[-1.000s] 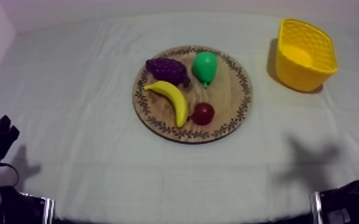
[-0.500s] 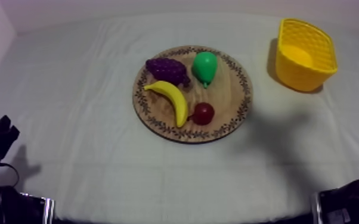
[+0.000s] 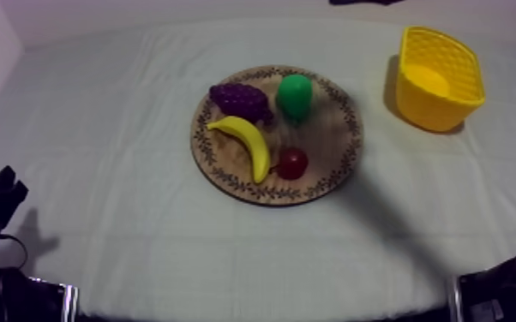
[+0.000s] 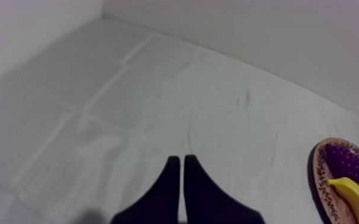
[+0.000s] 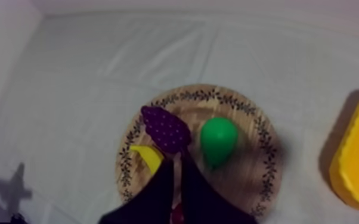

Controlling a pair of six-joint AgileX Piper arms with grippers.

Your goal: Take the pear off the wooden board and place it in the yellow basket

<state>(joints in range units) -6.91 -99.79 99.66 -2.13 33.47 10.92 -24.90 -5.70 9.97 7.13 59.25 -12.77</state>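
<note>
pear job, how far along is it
Nothing looks done: the pear lies on the wooden board, apart from the yellow basket. In hand: the right gripper, shut on nothing, hangs high up, well away from the pear. The left gripper sits shut over bare cloth. Left: open, grasp the pear, lift it, carry it to the basket, release.

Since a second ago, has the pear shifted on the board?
No. The pear sits at the same spot near the far rim of the wooden board, beside the grapes, just as in the earlier top views.
</note>
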